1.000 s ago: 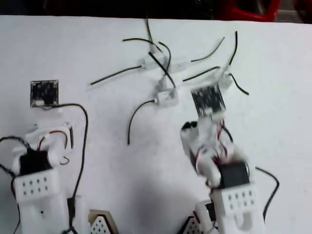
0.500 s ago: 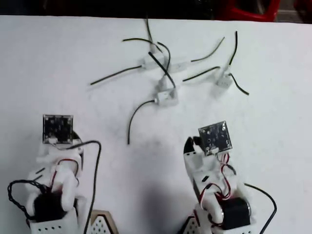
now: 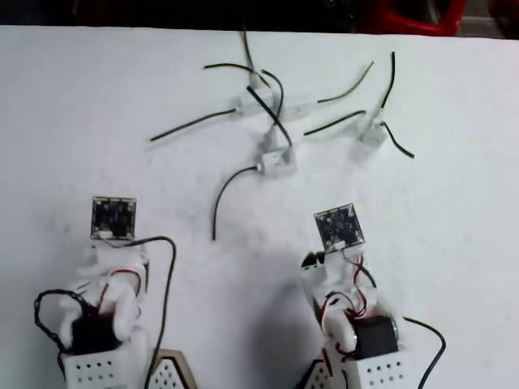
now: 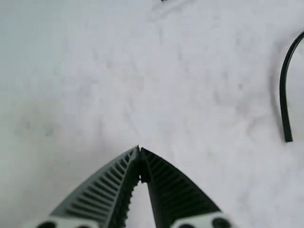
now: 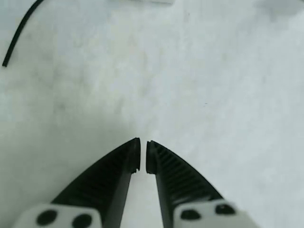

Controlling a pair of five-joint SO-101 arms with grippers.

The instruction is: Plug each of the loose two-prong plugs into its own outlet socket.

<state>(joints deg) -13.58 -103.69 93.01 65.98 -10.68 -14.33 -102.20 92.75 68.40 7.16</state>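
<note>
The white connectors [image 3: 280, 160], plugs and sockets too small to tell apart, lie tangled with their black leads [image 3: 188, 125] at the far middle of the tabletop [image 3: 81, 97]. Well short of them, the left gripper [image 4: 139, 153] and right gripper [image 5: 142, 145] are both clenched on nothing. The step probably goes best if one gripper opens wide and takes the nearest connector by its body, not its lead, while the other pins its mate.

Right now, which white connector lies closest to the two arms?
The connector whose black wire curls forward alone; the other connectors all lie farther back.
</note>
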